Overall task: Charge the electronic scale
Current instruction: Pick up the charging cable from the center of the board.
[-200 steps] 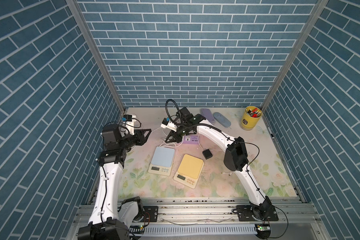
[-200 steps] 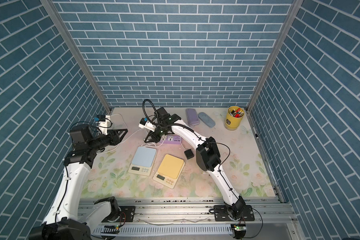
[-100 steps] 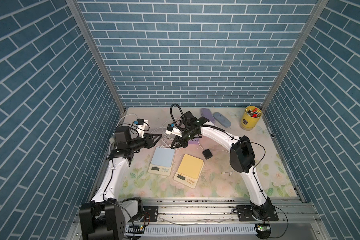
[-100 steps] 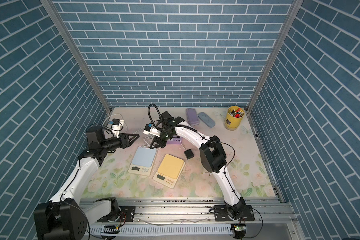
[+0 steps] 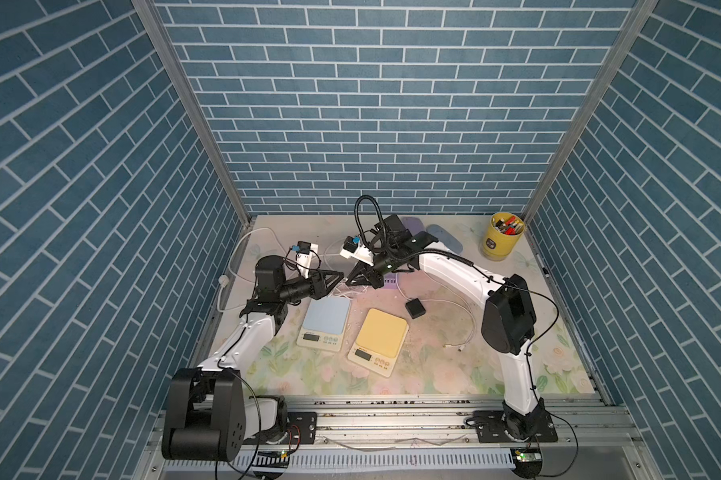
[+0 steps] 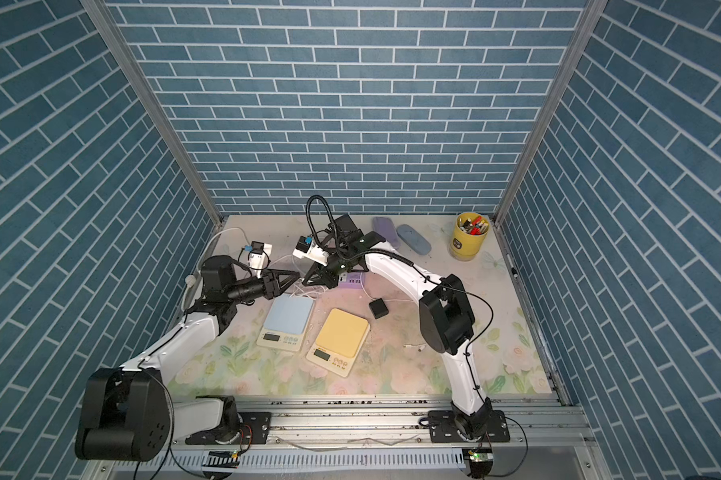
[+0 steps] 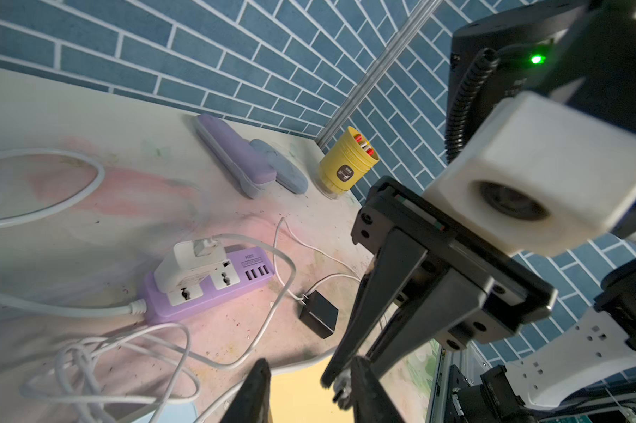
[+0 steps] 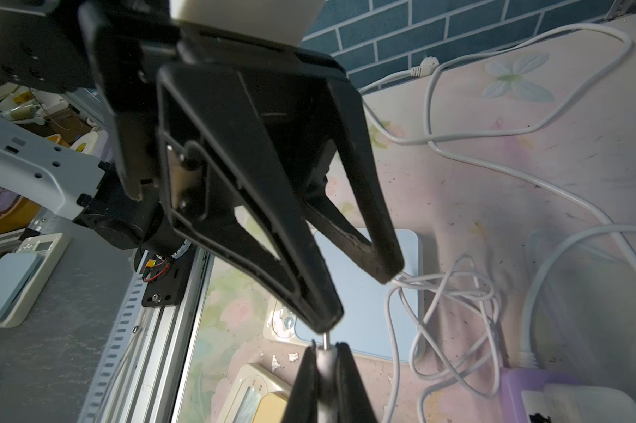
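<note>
Writing on the purple strip (image 7: 195,305) and on the cup (image 7: 347,164) label was too small to read, as were the button marks on the blue scale (image 5: 325,318). Above that scale's far edge, the right gripper (image 7: 340,382) was pressed together on a white plug (image 8: 325,357), whose metal tip poked out. The left gripper (image 8: 358,296) met it tip to tip with jaws spread, one finger at the plug's tip and the other in the air well above the loose cable (image 8: 452,293) coiled just beyond the scale. The yellow scale (image 5: 381,332) sat on the desk (image 5: 433,365), just beside the blue one on the right arm's side. A second earlier the left gripper had hung well off the blue scale's left-arm side, and it had since swung in to the plug.
</note>
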{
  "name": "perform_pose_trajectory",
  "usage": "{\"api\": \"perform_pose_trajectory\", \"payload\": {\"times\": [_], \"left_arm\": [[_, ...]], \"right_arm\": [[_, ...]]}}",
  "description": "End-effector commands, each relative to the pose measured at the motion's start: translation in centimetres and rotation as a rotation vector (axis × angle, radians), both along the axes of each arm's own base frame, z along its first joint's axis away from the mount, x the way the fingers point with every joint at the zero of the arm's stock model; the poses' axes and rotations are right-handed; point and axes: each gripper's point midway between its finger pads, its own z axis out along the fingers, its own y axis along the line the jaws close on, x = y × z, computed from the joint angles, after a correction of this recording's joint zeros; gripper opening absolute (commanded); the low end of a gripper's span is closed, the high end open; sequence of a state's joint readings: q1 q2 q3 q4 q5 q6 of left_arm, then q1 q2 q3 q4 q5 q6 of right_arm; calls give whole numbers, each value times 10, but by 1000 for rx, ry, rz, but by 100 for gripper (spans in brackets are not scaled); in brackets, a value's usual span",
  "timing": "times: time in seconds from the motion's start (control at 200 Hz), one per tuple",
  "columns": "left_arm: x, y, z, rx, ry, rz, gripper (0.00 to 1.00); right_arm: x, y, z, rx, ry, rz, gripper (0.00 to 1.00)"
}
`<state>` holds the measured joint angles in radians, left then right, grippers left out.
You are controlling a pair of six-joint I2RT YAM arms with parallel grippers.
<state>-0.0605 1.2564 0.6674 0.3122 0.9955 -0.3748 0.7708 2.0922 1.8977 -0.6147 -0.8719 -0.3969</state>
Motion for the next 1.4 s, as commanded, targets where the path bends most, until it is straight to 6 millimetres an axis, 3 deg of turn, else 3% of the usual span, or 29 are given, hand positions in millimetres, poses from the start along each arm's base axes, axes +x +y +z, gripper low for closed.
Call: {"api": "perform_pose_trajectory", "payload": {"times": [0.0,0.21,0.235,0.385,0.585,0.91,1.29,1.395], "left_arm": [[-4,-10,24,-19,-93,-67,34],[-8,-16,17,-18,-69,-100,26],[-6,-17,26,-22,-88,-107,24],[-11,-24,26,-30,-78,-142,15],[-15,-30,22,-30,-50,-166,13],[-20,-32,25,-50,-38,-179,23],[-27,-38,34,-67,-32,-219,11],[-29,-41,33,-66,-25,-228,14]], "right_arm": [[-9,-4,27,72,47,54,0],[-14,-6,31,86,69,73,0],[-14,-7,31,86,74,72,0],[-13,-9,35,96,81,70,0],[-13,-10,39,108,89,73,0],[-12,-16,47,143,120,73,0],[-11,-17,50,158,142,69,0],[-11,-17,50,160,143,67,0]]}}
